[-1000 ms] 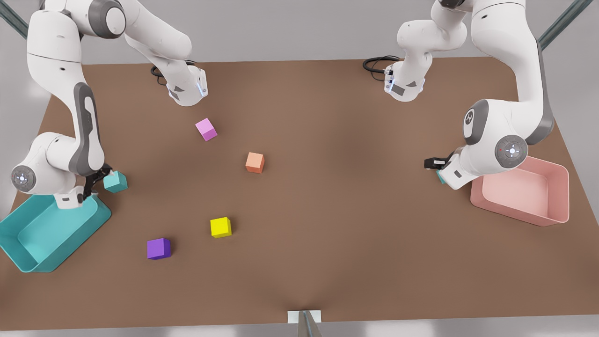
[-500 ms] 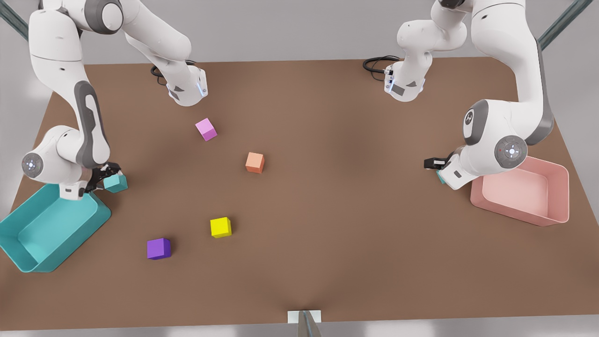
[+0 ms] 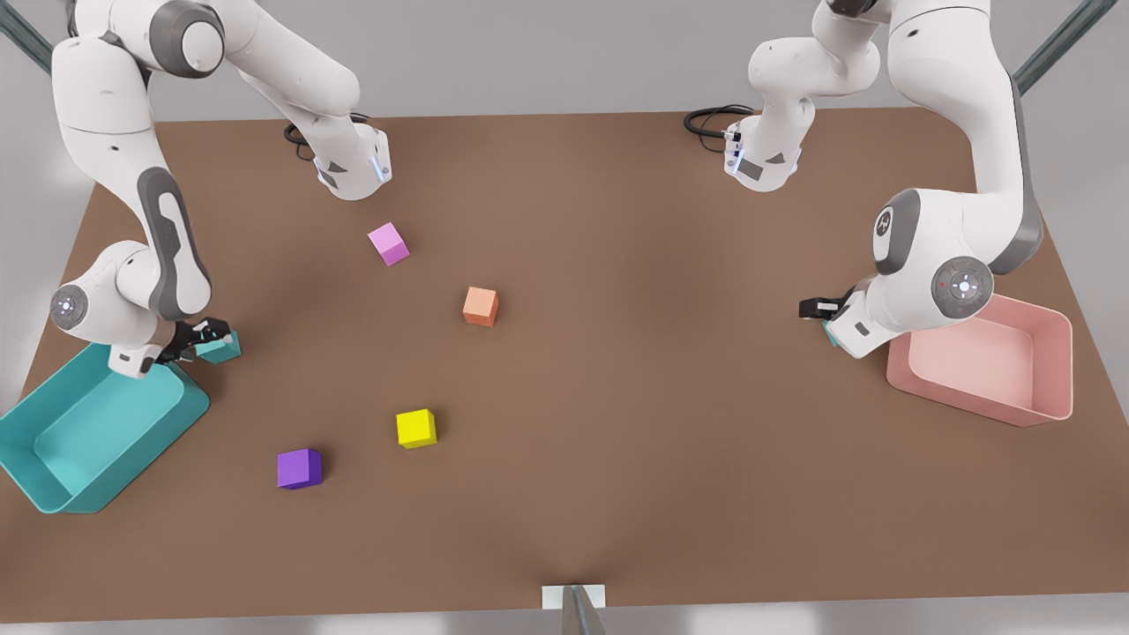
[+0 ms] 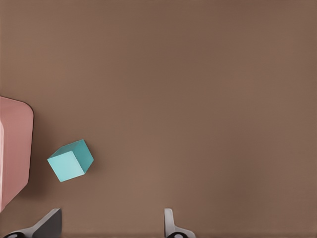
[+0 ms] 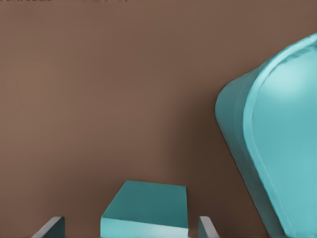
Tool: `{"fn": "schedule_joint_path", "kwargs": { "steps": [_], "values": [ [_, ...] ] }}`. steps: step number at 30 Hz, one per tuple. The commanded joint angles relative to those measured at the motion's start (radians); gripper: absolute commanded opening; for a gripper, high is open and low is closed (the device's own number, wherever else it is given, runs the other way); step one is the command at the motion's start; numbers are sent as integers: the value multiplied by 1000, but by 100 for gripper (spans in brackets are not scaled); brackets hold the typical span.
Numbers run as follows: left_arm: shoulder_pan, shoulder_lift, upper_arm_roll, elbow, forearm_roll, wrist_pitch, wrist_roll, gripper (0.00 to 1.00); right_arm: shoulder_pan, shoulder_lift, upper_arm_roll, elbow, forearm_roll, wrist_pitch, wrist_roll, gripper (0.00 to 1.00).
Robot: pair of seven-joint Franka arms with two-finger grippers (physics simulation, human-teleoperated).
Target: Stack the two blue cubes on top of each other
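Observation:
One blue cube (image 3: 222, 348) lies on the brown table by the teal bin (image 3: 53, 459) at the front view's left. My right gripper (image 3: 203, 339) is down over it, open. In the right wrist view this cube (image 5: 146, 208) sits between the two fingers (image 5: 53, 227), with a gap on each side. The other blue cube (image 4: 71, 160) lies beside the pink bin (image 4: 14, 148). My left gripper (image 4: 111, 225) hangs open above the table, short of that cube and off to one side. In the front view, this cube (image 3: 829, 333) shows as a sliver under the left gripper (image 3: 818, 309).
Loose on the table are a pink cube (image 3: 389, 243), an orange cube (image 3: 481, 306), a yellow cube (image 3: 415, 428) and a purple cube (image 3: 299, 468). The pink bin (image 3: 1050, 370) stands at the front view's right. Both arm bases (image 3: 353, 168) stand at the table's far edge.
My right gripper has come down and moved over the blue cube by the teal bin, now straddling it. The left arm has not moved.

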Motion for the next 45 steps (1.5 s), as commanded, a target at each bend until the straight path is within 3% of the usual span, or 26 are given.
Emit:
{"fn": "schedule_joint_path", "kwargs": {
  "steps": [1, 45],
  "values": [
    [0, -2, 0, 2, 1, -2, -1, 100, -4, 0, 0, 1, 3, 18, 87, 100],
    [1, -2, -2, 0, 1, -45, -3, 100, -80, -20, 9, 8, 8, -94, -145, 100]
  ]
}}
